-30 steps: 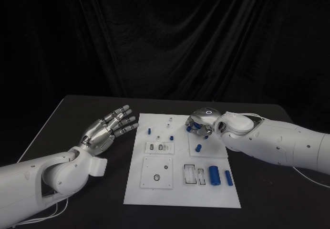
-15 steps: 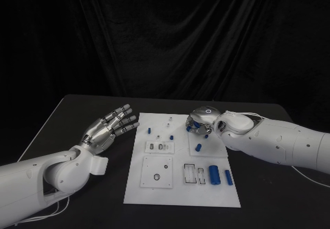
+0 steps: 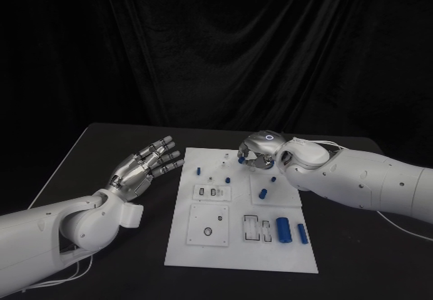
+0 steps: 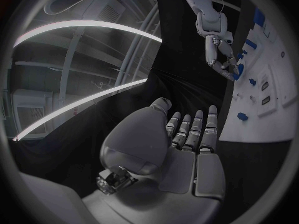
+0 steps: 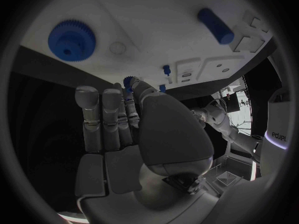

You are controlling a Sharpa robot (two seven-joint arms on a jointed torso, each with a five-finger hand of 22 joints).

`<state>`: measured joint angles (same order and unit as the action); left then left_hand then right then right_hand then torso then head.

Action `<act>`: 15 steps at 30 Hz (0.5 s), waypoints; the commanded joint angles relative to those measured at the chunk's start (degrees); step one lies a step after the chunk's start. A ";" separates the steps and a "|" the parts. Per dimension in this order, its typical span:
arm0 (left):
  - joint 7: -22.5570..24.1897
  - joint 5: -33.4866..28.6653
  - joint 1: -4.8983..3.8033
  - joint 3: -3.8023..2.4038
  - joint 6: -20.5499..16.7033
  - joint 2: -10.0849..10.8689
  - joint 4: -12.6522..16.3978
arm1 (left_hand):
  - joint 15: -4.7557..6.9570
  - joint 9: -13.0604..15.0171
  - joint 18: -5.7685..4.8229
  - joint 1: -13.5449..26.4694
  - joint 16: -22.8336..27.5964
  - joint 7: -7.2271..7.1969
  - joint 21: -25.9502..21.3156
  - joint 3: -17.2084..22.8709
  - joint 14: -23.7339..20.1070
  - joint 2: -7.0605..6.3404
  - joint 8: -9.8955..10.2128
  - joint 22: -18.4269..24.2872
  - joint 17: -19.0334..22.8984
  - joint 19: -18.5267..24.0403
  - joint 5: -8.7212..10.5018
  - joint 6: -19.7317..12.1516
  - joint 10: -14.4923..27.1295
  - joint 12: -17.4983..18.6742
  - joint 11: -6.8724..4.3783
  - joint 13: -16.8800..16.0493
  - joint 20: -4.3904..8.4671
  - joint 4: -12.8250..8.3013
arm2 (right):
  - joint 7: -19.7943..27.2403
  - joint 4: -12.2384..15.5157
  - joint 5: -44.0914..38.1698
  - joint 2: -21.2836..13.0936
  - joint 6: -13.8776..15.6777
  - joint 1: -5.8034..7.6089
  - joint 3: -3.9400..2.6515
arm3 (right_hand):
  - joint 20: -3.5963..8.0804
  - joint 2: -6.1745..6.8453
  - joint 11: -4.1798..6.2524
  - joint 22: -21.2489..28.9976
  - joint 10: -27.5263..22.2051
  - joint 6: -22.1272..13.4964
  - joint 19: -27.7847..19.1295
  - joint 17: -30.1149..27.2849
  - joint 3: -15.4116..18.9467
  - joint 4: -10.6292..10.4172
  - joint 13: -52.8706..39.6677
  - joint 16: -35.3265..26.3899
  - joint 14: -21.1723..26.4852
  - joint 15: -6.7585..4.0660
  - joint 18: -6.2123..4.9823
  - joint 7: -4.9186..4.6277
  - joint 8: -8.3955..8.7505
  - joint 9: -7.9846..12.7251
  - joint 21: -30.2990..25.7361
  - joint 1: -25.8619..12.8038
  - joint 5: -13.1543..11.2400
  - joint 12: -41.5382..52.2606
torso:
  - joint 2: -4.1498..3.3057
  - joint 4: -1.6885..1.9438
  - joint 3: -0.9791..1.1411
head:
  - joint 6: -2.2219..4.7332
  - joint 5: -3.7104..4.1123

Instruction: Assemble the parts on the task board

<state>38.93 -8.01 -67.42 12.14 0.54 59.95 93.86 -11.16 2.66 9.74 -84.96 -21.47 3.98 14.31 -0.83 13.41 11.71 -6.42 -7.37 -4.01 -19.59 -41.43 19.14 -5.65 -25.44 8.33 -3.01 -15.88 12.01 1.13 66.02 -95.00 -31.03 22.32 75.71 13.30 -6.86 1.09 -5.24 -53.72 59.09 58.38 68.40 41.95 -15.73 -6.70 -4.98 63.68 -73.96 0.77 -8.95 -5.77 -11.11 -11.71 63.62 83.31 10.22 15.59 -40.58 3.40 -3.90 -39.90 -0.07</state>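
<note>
Task board (image 3: 236, 250) – R hand (image 3: 257, 153) pinching small gear (image 5: 129, 80) above it, L hand (image 3: 144, 165) open.

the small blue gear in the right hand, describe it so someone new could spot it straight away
Start at the white task board on the black table and go to its far end, where the right hand hangs. The small blue gear is pinched at that hand's fingers. Unlike the large blue gear on the board, it is tiny and held.
</note>
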 commanded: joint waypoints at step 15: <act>6.18 0.14 -0.07 -0.04 0.41 -0.91 -0.04 | 0.01 -0.02 -0.77 0.08 0.39 0.08 -0.10 0.54 -0.59 -0.13 0.11 0.07 0.11 0.58 0.38 -0.20 0.15 0.02 0.23 0.01 -0.06 -0.13 | -0.82 -10.13 0.90 8.77 -1.09 0.17 -0.50 | -0.11 -0.54 -0.32 0.64 -0.47 -0.09 -0.47 -1.12 0.27 0.50 0.38 -0.94 0.32 0.20 0.97 0.65 -1.15 -6.01 -0.72 -0.16 0.12 -1.00 | -0.27 0.44 -0.03 | -0.34 0.17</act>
<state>38.93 -8.00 -67.42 12.14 0.51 59.19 93.83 -11.16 2.67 9.74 -84.96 -21.47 3.98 14.31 -0.67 13.41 11.71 -6.42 -7.37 -3.96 -19.39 -41.43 19.14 -5.65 -25.44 8.33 -3.01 -16.07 11.85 1.17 56.14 -94.18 -22.44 22.15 76.03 12.86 -6.86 1.10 -5.46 -53.07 58.86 58.14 68.40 40.88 -15.57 -6.54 -4.68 63.00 -73.96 0.77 -8.95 -5.53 -11.39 -11.71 63.17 83.31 10.20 14.91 -40.78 3.75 -3.88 -40.18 -0.20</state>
